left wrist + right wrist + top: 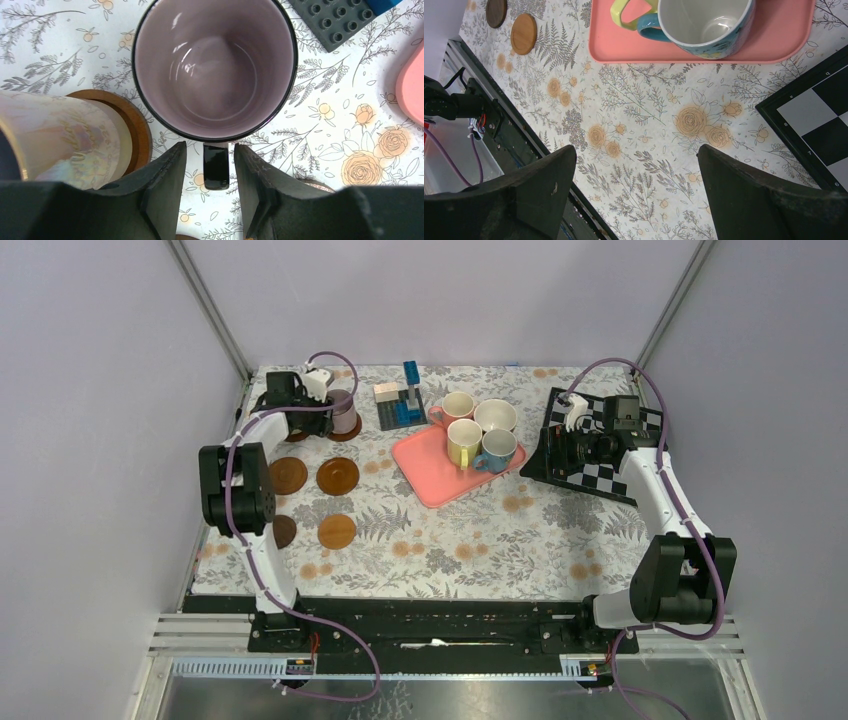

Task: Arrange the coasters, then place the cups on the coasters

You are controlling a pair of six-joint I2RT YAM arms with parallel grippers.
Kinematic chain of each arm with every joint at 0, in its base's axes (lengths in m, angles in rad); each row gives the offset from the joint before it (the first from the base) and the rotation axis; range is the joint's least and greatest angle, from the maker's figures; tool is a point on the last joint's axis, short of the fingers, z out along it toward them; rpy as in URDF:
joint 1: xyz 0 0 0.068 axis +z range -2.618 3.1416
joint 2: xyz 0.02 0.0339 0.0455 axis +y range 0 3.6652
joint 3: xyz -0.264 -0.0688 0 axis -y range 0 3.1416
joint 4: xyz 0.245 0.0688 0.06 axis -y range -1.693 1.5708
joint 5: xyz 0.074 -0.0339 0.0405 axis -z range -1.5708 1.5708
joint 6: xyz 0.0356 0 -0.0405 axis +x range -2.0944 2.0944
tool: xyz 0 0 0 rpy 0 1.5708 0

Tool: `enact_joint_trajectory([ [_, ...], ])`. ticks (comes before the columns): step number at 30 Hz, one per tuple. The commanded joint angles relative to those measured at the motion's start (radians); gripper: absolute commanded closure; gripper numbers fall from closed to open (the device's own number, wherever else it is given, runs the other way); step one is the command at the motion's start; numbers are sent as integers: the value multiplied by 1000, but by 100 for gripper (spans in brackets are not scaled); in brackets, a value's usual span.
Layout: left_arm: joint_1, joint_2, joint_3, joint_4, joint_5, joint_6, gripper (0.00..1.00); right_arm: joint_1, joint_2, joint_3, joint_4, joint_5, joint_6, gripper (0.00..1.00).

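— Left gripper (210, 150) sits closest to its lens. What has it got?
— Nothing. Its jaws stand partly apart, one on each side of the handle (216, 172) of the mauve mug (215, 65). A sliver of tablecloth (350, 100) shows on either side, so I see no contact.
— Where does that mug sit?
— At 12 o'clock from the fingertips, upright, with the handle running straight back toward 6 o'clock. The pale pink mug (65, 142) stands at 9 o'clock on a coaster (140, 127). From above, the rim of a second coaster (346, 435) shows under the mauve mug, so I judge it seated.
— And the way out?
— Back along the handle's axis toward 6 o'clock, or straight up. A sideways swing would likely catch the handle and turn the mug.
— What comes after that?
— Four bare coasters (338, 476) lie at 6 o'clock of the mauve mug, on the left arm's side. Four cups (494, 415) stand on the pink tray (425, 480), at 4 o'clock.
— Right gripper (636, 150)?
— Spread wide and empty, above the tablecloth. The light blue mug (709, 25) is at its 12 o'clock, handle toward 9. This arm is nearer the tray but well apart from the coasters.
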Motion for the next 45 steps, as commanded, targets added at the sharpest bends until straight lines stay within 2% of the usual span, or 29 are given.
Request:
enact_joint_trajectory([
  [1,18,-63,-9,33,-12,25,54,-3,-12,7,10,-14,-15,2],
  [14,36,-70,-19,18,-16,40,55,-3,-11,9,9,-18,-15,2],
  [19,36,-90,-17,2,9,27,53,-3,-13,9,8,-16,-15,2],
  [23,35,-127,-3,-48,24,6,46,-3,-13,9,7,-16,-15,2],
  [29,35,-242,-22,-127,33,20,27,-3,-17,9,7,-18,-17,2],
  [35,28,-357,18,-288,124,107,20,-3,-18,7,9,-20,-17,2],
  [38,-8,-349,77,-384,186,136,19,-3,-18,10,6,-16,-17,2],
  [40,-58,-336,95,-396,164,99,20,-3,-21,16,4,4,-13,2],
  [43,-143,-333,76,-358,143,8,21,-3,-30,30,15,98,21,2],
  [45,-204,-338,41,-289,72,-95,20,-3,-32,44,10,152,35,2],
])
